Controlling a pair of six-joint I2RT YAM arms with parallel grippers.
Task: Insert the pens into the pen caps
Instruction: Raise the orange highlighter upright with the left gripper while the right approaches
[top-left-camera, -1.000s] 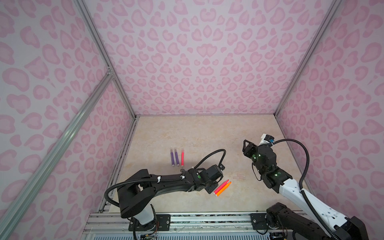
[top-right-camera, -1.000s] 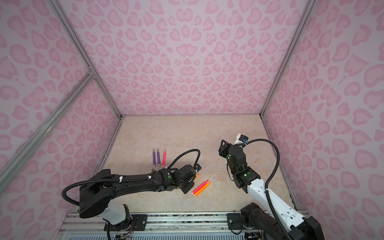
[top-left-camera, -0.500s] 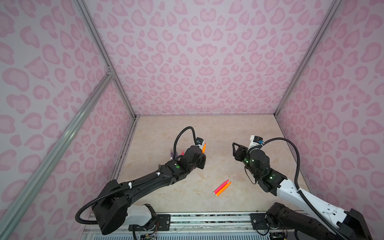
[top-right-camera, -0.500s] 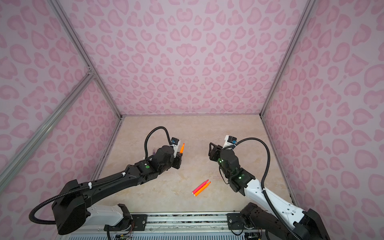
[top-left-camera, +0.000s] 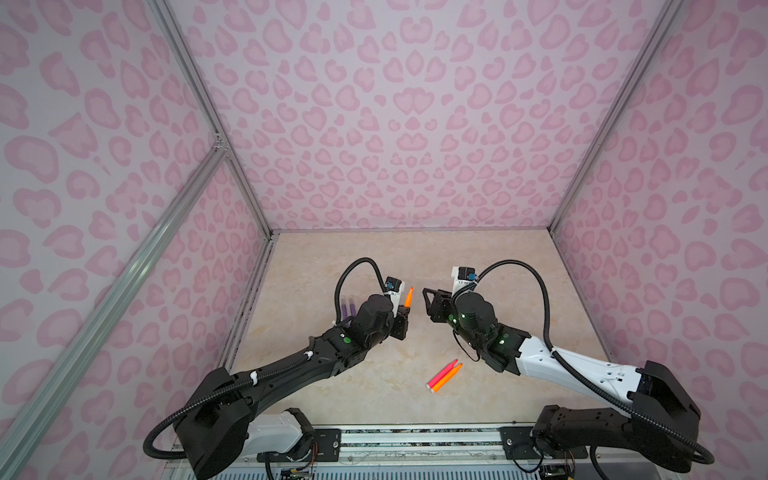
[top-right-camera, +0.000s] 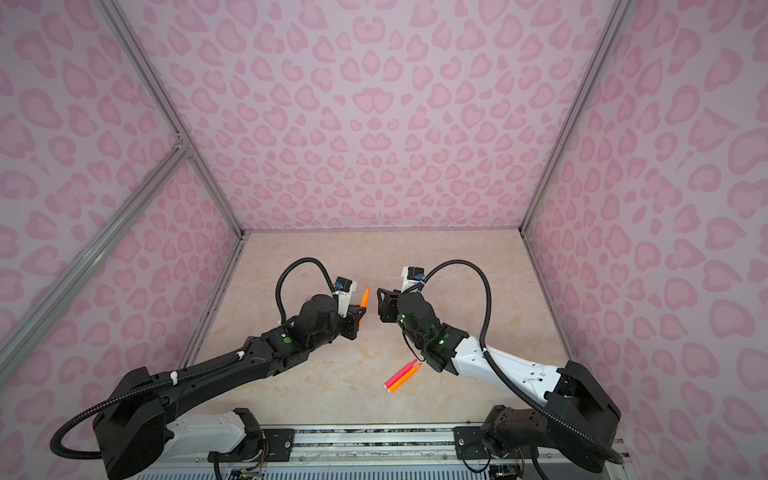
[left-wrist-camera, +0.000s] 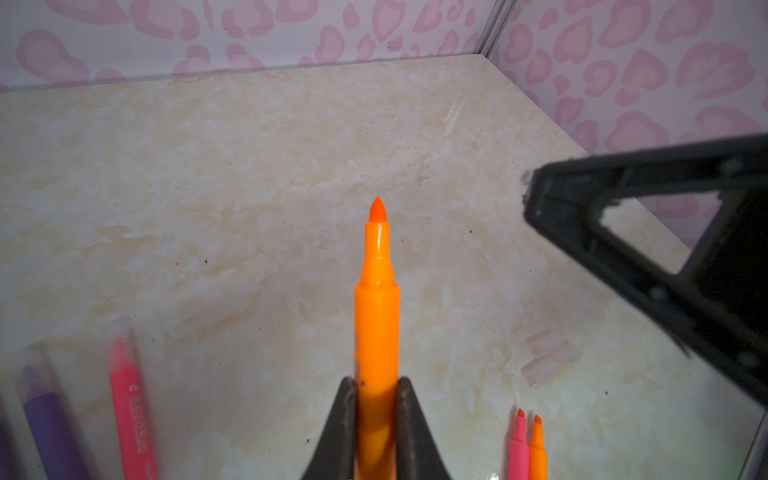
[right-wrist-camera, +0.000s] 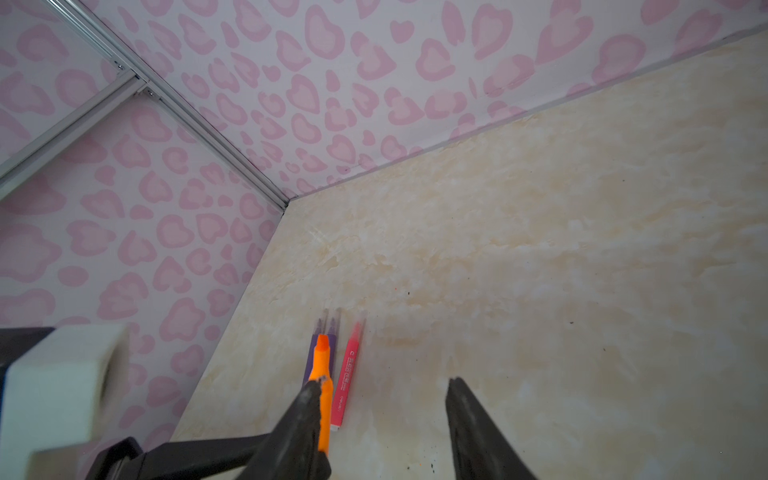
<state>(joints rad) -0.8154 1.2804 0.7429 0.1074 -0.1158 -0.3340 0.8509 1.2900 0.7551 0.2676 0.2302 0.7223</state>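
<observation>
My left gripper (left-wrist-camera: 377, 384) is shut on an orange pen (left-wrist-camera: 377, 316), held above the table with its tip pointing away; the pen (top-left-camera: 408, 297) shows in both top views. My right gripper (right-wrist-camera: 382, 386) is open and empty, facing the pen from close by, with the pen (right-wrist-camera: 323, 374) just beside one finger (right-wrist-camera: 309, 399). A pink pen (top-left-camera: 441, 374) and an orange pen (top-left-camera: 448, 377) lie together near the front. Two purple pens (right-wrist-camera: 328, 328) and a pink pen (right-wrist-camera: 347, 374) lie side by side at the left, clear caps seemingly over their tips. Loose clear pen caps (left-wrist-camera: 548, 357) lie on the table.
The beige marble table (top-left-camera: 478, 249) is closed in by pink patterned walls at the back and both sides. An aluminium rail (top-left-camera: 415, 432) runs along the front edge by the arm bases.
My left gripper has risen from the front pair of pens to mid-table with the orange pen in it. My right gripper has swung left towards it.
</observation>
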